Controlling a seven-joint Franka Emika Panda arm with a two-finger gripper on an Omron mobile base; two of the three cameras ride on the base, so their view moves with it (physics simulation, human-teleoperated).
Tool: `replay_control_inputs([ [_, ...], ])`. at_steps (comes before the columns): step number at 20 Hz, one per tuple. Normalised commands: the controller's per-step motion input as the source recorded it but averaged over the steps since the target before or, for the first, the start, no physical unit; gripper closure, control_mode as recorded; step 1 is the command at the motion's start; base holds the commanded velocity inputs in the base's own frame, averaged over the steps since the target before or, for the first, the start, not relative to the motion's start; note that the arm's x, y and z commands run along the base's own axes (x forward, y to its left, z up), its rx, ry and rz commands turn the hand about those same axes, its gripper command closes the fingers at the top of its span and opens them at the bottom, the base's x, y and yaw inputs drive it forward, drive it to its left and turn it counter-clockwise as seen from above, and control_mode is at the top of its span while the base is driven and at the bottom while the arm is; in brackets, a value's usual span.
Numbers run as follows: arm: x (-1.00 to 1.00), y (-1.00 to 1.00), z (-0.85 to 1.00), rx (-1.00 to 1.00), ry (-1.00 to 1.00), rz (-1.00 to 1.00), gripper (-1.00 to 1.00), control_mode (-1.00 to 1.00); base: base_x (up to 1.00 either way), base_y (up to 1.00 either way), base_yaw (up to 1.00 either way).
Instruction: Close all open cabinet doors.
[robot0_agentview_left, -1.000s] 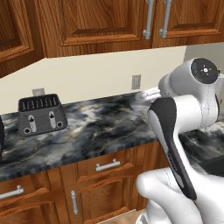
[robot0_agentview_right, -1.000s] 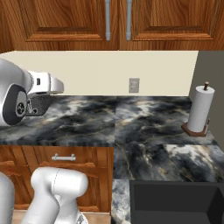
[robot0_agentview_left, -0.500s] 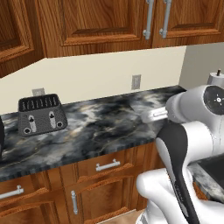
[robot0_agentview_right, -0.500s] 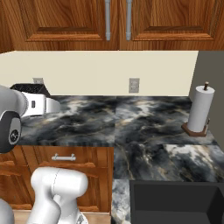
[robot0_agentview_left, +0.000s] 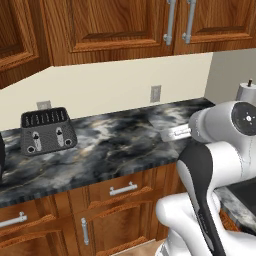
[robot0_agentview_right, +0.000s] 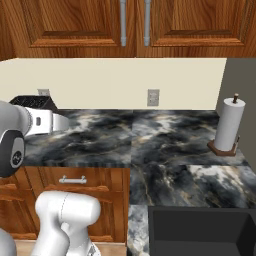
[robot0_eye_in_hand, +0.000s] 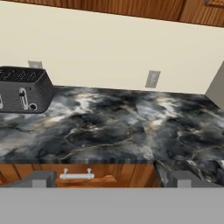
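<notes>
Item: cabinet doors (robot0_agentview_right: 95, 22), bar handles (robot0_agentview_right: 123, 24) meeting at centre above marble worktop (robot0_agentview_right: 165, 135). Jaws are being held released, grasping nothing. An open door is best being located before any flat push.

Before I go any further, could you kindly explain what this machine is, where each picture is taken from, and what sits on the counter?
It is a white robot arm on a driving base, in a rendered kitchen. Two cameras ride behind it, left and right; the third sits on its hand and looks along the gripper, whose jaws stand open and hold nothing. On the dark marble counter stand a black toaster and a paper towel roll on its holder. A wall outlet is behind, and a dark sink lies near the base. Above hang the cabinet doors, wooden with grey bar handles; the ones seen here look shut.
</notes>
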Motion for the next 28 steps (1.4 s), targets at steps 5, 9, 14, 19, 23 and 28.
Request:
replay_control_inputs([
  [5,-0.11,0.00,0.00,0.00,0.00,0.00,-1.00,-1.00,0.00,0.00,0.00],
  [9,0.00,0.00,0.00,0.00,0.01,0.00,-1.00,-1.00,0.00,0.00,0.00],
  [14,-0.05,0.02,-0.03,0.00,0.01,0.00,-1.00,-1.00,0.00,0.00,0.00],
  [19,-0.08,0.15,-0.07,0.00,0.00,0.00,-1.00,1.00,-0.06,0.17,0.00],
  [23,0.00,0.00,0.00,0.00,0.00,0.00,-1.00,1.00,-0.22,0.54,0.00],
  [28,0.00,0.00,0.00,0.00,0.00,0.00,-1.00,1.00,-0.15,0.68,0.02],
])
